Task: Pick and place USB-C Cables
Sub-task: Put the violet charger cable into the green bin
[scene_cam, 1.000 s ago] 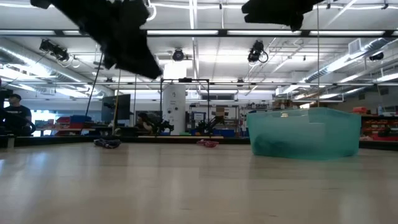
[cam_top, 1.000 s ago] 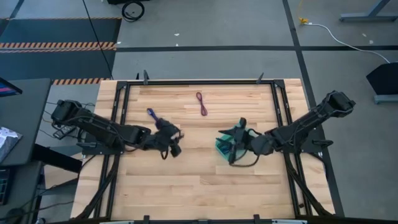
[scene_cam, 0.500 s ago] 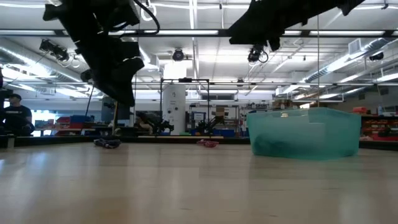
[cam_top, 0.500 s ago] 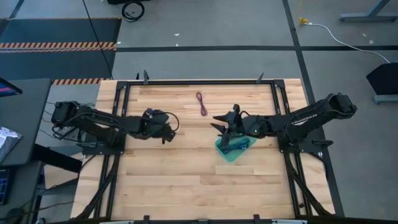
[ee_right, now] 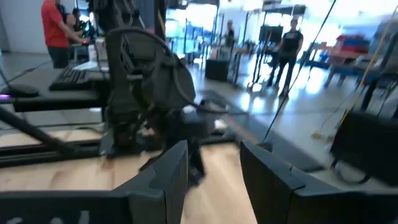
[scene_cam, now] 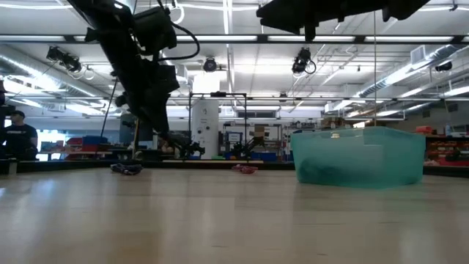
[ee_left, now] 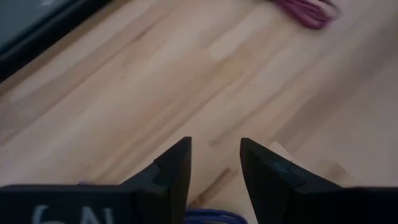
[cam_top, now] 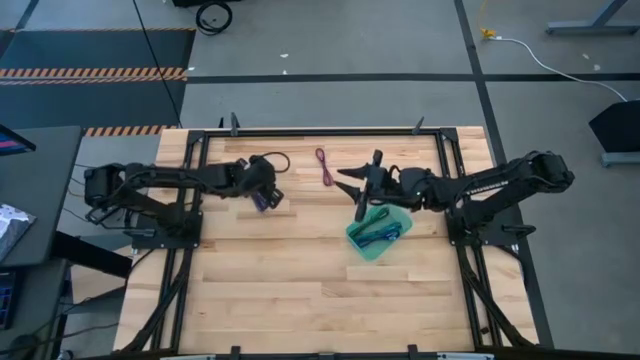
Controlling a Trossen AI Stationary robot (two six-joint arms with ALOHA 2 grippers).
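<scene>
The table (cam_top: 300, 290) holds a tray (cam_top: 356, 240) a little right of the middle. Some cables (cam_top: 380, 234) lie inside the tray. One cable (cam_top: 325, 166) lies alone on the wood near the far edge, between the two arms. Another cable (cam_top: 262, 199) lies on the left part of the table, right under the left gripper (cam_top: 264, 196). The right gripper (cam_top: 362, 190) hangs in the air just behind the tray's far edge, near the lone cable. In the low view, the tray (scene_cam: 359, 156) stands on the right and the two loose cables lie far back to its left.
</scene>
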